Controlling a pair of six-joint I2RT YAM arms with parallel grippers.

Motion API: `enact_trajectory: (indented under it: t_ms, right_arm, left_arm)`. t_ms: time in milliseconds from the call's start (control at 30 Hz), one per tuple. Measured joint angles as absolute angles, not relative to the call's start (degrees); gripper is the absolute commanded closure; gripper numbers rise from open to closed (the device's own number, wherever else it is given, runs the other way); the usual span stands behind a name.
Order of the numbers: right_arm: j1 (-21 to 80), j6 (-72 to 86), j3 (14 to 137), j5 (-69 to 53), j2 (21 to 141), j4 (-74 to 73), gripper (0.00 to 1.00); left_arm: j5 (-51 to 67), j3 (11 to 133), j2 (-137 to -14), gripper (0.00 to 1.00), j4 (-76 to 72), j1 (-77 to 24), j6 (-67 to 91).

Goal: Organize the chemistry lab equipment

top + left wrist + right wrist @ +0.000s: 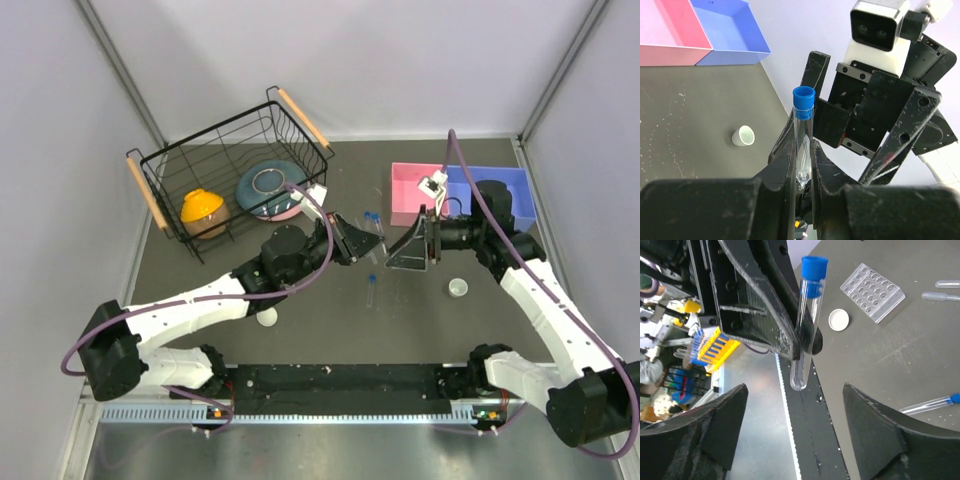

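Blue-capped tube (804,117) stands clamped between the left hand (802,155) fingers; right hand (795,415) gapes wide, empty.

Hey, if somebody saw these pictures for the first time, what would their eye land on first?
First, the blue-capped tube, pinched in the left arm's fingers at mid-table and held right in front of the right arm's open fingers. Then the colour: a pink bin and a blue bin side by side at the back right, and an orange bowl inside the black wire basket at the back left.
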State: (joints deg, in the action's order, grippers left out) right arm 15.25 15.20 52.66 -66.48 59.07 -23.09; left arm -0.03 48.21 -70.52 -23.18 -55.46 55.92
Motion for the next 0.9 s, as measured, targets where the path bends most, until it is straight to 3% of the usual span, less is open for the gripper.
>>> enact_trajectory:
  t_ms: [233,300,333,433,567,700,733,900]
  right_arm:
    - [15.64,22.37,52.66,-66.06,60.66,-17.52,0.51]
    - [15.64,23.83,52.66,-65.87,61.12,-16.45,0.63]
    - [15.64,24.43,52.64,-65.78,61.28,-15.86,0.74]
    - [15.64,25.78,52.62,-65.84,61.36,-15.18,0.92]
    - [15.64,26.55,52.58,-65.45,61.45,-14.50,0.97]
    - [15.64,26.63,52.49,-65.43,61.47,-14.28,0.98]
    - [15.64,26.61,52.45,-65.56,61.45,-14.22,0.98]
    - [15.70,25.47,51.18,-65.60,60.66,-14.17,0.98]
  left_arm:
    - [-1.67,48.21,-70.76,0.93,-23.20,-56.99,56.03]
    - [-2.07,48.21,-70.78,0.93,-23.16,-57.36,56.05]
    - [-2.31,48.21,-70.78,0.93,-23.22,-57.54,56.05]
    - [-3.05,48.21,-70.78,0.92,-23.09,-57.82,56.01]
    - [-3.79,48.21,-70.78,0.90,-23.38,-57.87,56.23]
    - [-4.08,48.21,-70.76,0.65,-23.35,-57.91,56.21]
    - [-4.27,48.21,-70.74,0.49,-23.31,-57.95,56.18]
    - [-4.58,48.10,-69.52,0.25,-21.82,-58.22,56.07]
